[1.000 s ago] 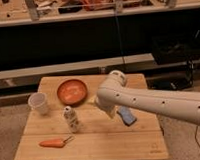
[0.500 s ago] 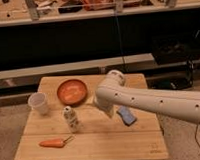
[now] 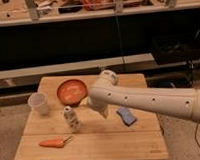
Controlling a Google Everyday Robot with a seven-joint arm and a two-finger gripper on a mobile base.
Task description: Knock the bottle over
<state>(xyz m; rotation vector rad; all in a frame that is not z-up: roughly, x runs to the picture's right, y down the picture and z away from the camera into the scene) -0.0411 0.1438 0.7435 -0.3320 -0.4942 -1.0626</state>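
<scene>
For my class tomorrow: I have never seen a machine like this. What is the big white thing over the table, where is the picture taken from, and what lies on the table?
The big white tube is a robot arm, reaching in from the right over a wooden table. There is one picture, looking down at the table from in front of it and above. The arm's grasping tool hangs at its bent end, just right of a small whitish bottle, which stands upright. It appears to hold nothing. On the table also lie a white cup, an orange bowl, a carrot and a blue sponge-like object.
</scene>
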